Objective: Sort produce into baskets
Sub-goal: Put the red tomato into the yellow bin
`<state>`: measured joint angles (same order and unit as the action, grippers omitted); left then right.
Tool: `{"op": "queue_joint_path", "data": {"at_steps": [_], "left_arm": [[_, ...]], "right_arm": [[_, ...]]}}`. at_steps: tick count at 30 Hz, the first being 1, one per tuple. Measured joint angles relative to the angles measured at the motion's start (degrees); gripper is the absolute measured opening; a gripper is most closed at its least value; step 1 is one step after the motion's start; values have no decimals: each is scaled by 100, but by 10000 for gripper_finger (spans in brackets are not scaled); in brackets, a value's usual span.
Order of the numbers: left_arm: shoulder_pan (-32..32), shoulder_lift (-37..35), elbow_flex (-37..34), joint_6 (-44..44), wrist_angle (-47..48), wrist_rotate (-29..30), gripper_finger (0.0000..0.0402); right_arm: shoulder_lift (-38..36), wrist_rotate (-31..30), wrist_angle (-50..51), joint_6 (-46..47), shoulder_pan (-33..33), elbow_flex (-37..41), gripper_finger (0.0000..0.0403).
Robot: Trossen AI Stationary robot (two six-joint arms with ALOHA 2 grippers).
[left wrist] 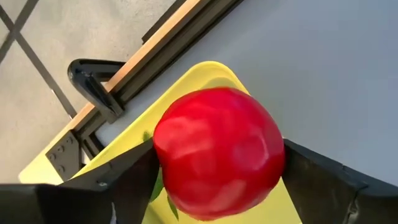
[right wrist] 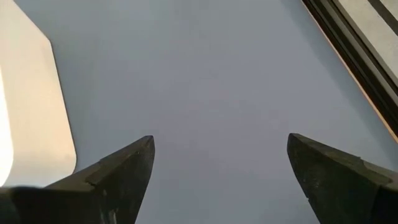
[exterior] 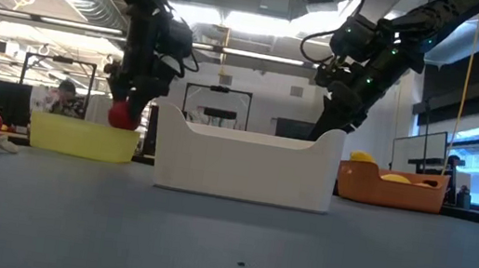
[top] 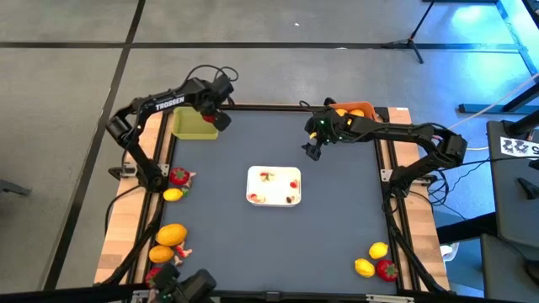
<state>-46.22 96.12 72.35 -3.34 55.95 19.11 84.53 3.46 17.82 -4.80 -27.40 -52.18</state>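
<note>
Over the yellow-green tub [top: 194,124], at the counter's [top: 337,236] far left corner: left hand [top: 210,118] tilted down from a bent, dark arm, fingers [left wrist: 118,186] on either side of a red fruit [left wrist: 217,152]. Whether clamped or just letting go, cannot tell. Glossy, smooth, rounded fruit, with a sliver of green leaf beneath it, right above the tub's rounded plastic corner. Seen level from the counter, red fruit [exterior: 122,115] just at the tub's [exterior: 81,137] rim.

Across from it, right hand [top: 313,150] hanging over bare grey counter, fingers [right wrist: 118,174] wide apart with nothing between them, arm reaching in from the right edge. Just behind that hand, orange tub [top: 354,109] with yellow-orange pieces inside. Ahead of the right hand, white tray [top: 274,186], rounded corners, smooth walls, tiny red scraps inside.

Well below the left hand, along the wooden left edge: red fruit [top: 178,176] beside a small yellow one [top: 172,194], then an orange piece [top: 172,234] and a smaller one [top: 161,252]. Far from the right hand, at the near right corner: two yellow pieces [top: 378,250] and a red one [top: 386,269].
</note>
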Motion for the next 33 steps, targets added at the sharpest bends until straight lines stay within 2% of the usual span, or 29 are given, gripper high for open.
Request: {"op": "queue_joint_path", "data": {"at_steps": [6,12,19,27,33], "left_arm": [[10,2,-54,82,-21,72,341],[44,-44,-54,88,236,81,345],[418,-660,-54,49,809,48,345],[1135,-1651,-52,-678,1437,-8,345],[1846,-2090,-52,-1623,2026,-355,345]], "right_arm": [[0,0,-9,0,0,0,363],[0,0,-20,0,0,0,363],[0,0,-20,-1,0,0,363],[0,7,-42,-2,2,0,363],[0,60,-26,-2,4,0,363]]}}
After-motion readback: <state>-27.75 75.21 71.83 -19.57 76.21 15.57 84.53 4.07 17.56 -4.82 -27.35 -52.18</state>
